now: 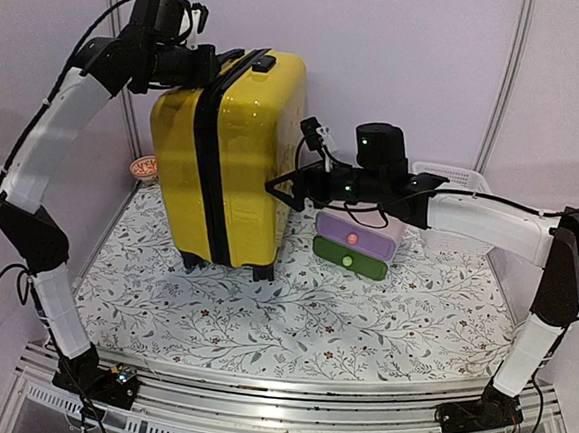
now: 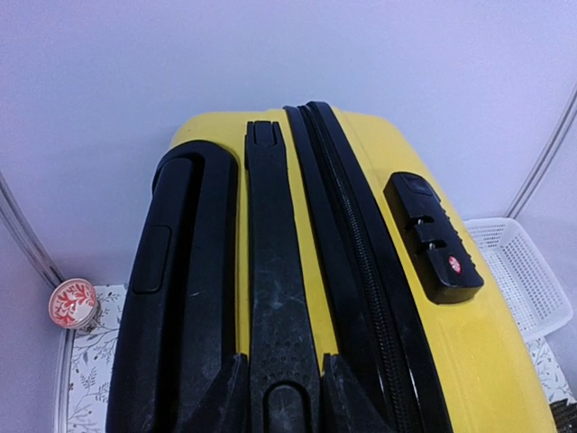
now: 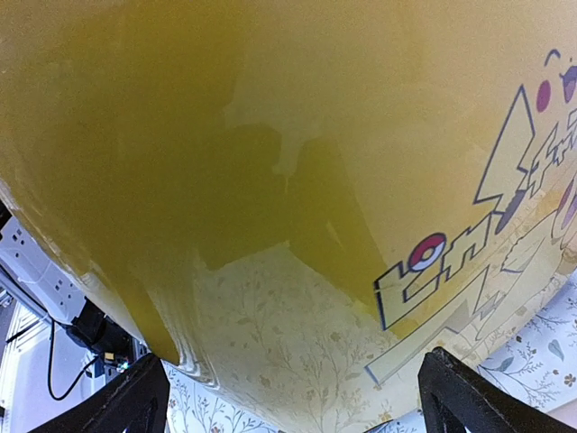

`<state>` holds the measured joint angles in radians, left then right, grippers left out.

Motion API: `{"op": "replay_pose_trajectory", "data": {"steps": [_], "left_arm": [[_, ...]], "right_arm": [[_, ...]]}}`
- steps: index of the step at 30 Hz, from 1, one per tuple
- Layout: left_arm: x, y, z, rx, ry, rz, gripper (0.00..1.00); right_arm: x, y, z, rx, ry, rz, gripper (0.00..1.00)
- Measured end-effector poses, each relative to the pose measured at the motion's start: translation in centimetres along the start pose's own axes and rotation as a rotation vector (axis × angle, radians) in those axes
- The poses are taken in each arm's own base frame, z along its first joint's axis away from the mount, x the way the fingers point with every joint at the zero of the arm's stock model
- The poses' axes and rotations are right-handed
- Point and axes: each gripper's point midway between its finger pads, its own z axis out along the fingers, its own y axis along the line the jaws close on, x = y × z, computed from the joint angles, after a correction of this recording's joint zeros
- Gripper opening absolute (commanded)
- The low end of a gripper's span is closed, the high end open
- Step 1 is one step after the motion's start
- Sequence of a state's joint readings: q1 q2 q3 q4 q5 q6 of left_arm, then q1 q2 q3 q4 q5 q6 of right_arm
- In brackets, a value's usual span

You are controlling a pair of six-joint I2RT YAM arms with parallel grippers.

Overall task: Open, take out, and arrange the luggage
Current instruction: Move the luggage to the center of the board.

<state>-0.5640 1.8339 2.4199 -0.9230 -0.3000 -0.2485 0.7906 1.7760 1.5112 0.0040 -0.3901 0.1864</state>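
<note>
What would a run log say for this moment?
suitcase: upright, closed | left gripper: shut on handle | right gripper: open, beside suitcase

light: bright, soft, even | shine: tablecloth (image 1: 382, 319) mirrored on glossy yellow suitcase (image 3: 270, 135) | shadows: faint, under suitcase | focus: close suitcase side a bit soft | edges: bent in wrist views
</note>
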Motion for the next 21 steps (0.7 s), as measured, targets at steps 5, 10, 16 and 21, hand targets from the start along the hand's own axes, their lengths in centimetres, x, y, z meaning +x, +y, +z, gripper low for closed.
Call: {"op": "replay_pose_trajectory", "data": {"steps": [5,10,16,21], "left_arm": [[1.1,0.7,-3.7,0.005,0.022,-0.021,0.08],[2.5,0.3,-8.8,0.060,0.069,-0.032,0.43],[-1.1,-1.6,-13.8,0.201,-0.033,-0.078,0.52],[-4.5,-2.8,-14.4,0.252,-0.107,-0.073,0.43]], "right_arm": [[0.7,0.5,-0.7,-0.004,0.004,0.002,0.99],[1.2,-0.5,-1.4,0.037,-0.020,0.012,0.99],[0.8,-0.3,-1.7,0.031,-0.049,0.016,0.99],[0.8,0.1,-2.0,0.012,-0.051,0.023,0.99]]}}
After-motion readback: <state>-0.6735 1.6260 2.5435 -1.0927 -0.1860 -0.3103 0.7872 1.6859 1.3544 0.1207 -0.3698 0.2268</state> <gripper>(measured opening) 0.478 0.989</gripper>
